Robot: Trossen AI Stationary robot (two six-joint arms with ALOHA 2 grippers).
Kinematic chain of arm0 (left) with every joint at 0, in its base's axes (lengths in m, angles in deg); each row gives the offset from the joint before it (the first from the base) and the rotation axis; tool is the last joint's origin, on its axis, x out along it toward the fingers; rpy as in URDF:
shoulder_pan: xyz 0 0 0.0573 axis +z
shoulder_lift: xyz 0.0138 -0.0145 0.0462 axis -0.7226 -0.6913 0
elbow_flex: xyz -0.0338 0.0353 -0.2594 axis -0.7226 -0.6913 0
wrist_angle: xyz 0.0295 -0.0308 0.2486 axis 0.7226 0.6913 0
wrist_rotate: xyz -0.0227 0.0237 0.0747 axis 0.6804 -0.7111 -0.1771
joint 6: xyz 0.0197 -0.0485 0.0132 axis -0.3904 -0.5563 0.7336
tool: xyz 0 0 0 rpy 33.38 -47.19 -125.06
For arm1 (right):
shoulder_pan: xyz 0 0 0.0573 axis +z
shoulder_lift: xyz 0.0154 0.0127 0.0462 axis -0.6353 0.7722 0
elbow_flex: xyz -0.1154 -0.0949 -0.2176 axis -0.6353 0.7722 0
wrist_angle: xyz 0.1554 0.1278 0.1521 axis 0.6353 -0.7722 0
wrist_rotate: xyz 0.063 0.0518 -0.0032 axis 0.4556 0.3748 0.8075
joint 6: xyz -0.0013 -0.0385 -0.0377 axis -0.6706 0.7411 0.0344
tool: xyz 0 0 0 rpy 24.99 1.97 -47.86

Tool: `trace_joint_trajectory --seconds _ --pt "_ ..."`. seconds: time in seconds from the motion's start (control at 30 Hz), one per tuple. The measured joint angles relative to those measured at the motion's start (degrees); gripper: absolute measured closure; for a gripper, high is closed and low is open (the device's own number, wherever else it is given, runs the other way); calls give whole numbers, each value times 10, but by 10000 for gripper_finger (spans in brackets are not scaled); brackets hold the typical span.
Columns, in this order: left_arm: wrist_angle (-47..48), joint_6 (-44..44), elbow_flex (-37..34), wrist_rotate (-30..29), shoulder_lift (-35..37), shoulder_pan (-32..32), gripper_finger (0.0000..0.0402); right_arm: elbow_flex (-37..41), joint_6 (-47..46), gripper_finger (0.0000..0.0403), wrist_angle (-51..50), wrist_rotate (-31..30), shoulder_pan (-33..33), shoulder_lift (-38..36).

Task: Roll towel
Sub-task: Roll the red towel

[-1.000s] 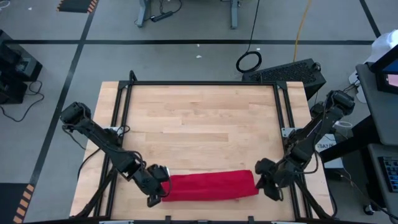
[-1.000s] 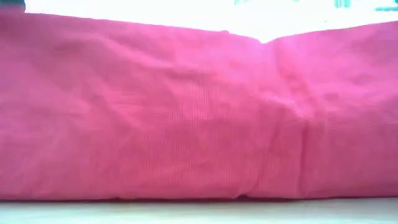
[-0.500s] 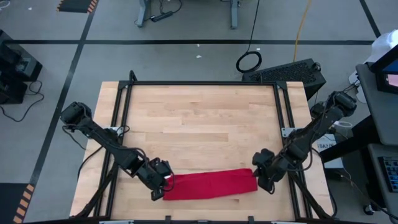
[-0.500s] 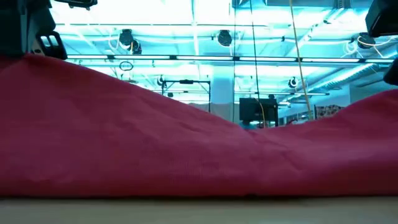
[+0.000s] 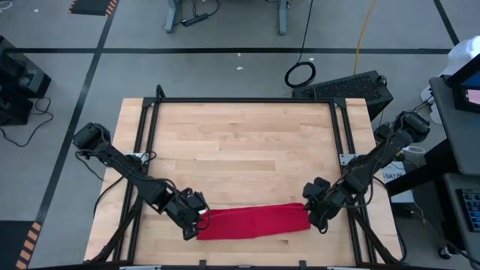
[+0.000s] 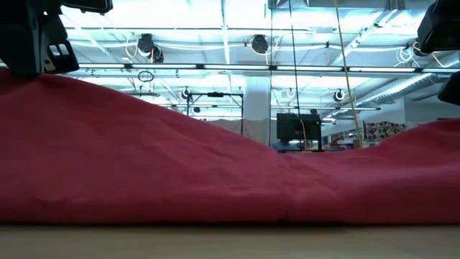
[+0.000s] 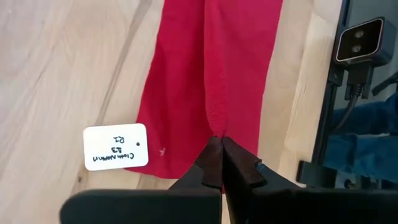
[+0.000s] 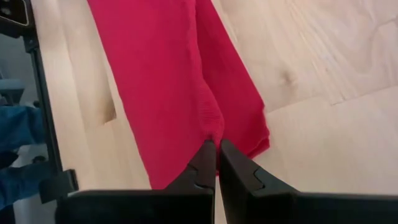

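You have one red towel [image 5: 253,222], a long band along the near edge of the surface [image 5: 240,142]. Two grippers: left gripper [image 5: 197,223] and right gripper [image 5: 310,214], jaws clamped on its ends. The left wrist view shows the white tag [image 7: 115,146]. Since a second ago, the band has stayed about as wide.

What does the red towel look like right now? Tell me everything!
The towel is a plain bright red soft cloth, folded into a long narrow band near the table's front edge. A small white tag with handwriting lies at its left end. The left end effector and right end effector are each shut on a pinch of cloth at opposite ends, lifting them, so the middle sags low in the low view.
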Motion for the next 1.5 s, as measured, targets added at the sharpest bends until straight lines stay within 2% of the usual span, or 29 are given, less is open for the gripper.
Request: trace_joint_trajectory --seconds 0.47,1.0,1.33,1.5 --pt "0 -1 0 -6 0 0 383 0 -12 397 -8 12 0 0" --pt "19 -18 0 -51 0 0 382 0 -24 284 -4 13 1 0" --pt "28 -31 0 -73 -8 1 381 0 -29 266 9 14 1 0" --pt "28 -56 0 -72 -25 1 356 0 -29 266 22 15 1 0"
